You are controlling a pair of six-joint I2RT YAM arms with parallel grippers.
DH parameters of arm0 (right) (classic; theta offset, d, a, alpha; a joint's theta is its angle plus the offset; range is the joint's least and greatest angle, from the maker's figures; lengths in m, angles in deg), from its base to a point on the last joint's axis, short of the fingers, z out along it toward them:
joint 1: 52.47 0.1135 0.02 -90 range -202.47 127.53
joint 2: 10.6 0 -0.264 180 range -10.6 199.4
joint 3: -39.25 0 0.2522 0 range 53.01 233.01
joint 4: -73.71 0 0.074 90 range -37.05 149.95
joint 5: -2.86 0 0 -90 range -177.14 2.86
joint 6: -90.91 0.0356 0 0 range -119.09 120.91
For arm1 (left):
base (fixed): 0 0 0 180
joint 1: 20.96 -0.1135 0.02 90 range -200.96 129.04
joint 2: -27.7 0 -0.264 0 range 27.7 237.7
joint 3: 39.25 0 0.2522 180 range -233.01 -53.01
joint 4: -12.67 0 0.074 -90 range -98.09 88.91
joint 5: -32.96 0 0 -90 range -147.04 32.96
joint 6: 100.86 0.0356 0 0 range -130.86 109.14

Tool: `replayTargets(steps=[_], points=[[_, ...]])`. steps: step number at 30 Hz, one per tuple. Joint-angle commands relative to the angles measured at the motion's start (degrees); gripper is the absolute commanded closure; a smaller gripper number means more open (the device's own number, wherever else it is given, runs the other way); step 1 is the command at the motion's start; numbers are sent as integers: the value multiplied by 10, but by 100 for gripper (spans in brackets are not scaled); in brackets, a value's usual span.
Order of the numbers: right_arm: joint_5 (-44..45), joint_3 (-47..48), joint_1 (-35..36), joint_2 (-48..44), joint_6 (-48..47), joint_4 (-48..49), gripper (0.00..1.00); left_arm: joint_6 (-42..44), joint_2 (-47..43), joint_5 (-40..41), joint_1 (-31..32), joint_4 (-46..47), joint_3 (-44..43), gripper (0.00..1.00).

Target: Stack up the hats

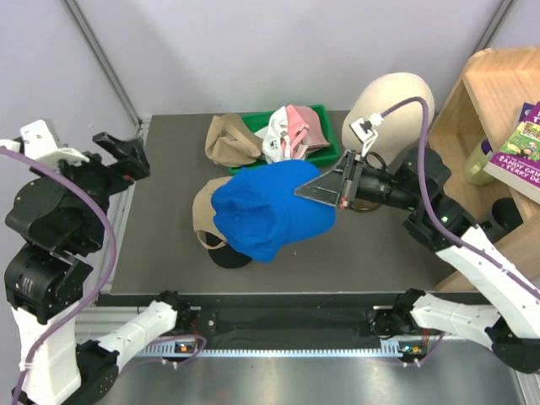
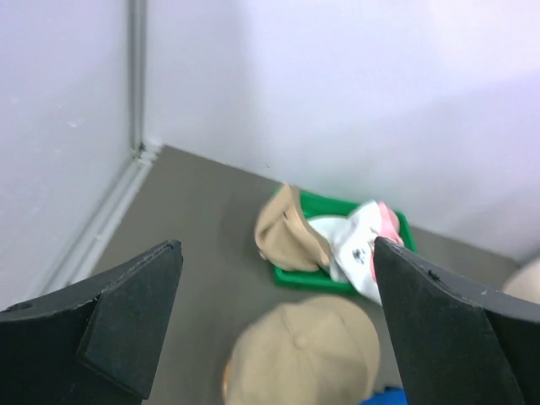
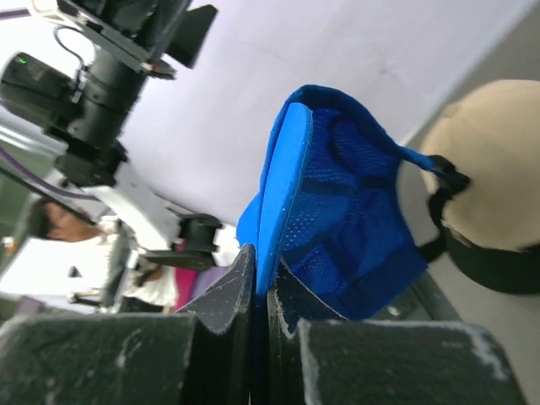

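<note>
My right gripper [image 1: 325,187] is shut on the brim of the blue hat [image 1: 270,209] and holds it in the air over the tan hat [image 1: 205,218], which sits on a black hat [image 1: 226,256]. In the right wrist view the blue hat [image 3: 337,211] hangs from the pinched jaws, with the tan hat [image 3: 494,160] beyond. My left gripper [image 1: 118,152] is open and empty at the table's far left. Its wrist view shows the tan hat [image 2: 308,354] below. A khaki-brown hat [image 1: 229,139], a white hat [image 1: 277,139] and a pink hat [image 1: 302,126] lie in the green tray [image 1: 325,114].
A cream mannequin head [image 1: 392,105] stands at the back right, close behind my right arm. A wooden shelf [image 1: 489,93] with a book [image 1: 519,148] stands off the table's right side. Grey walls close the back and left.
</note>
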Motion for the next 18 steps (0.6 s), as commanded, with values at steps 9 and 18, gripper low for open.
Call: replayTargets(steps=[9, 18], points=[[66, 49, 161, 174, 143, 327, 100, 59, 33, 71, -1, 93, 2, 1], [158, -10, 125, 200, 127, 309, 100, 80, 42, 64, -1, 88, 1, 1]])
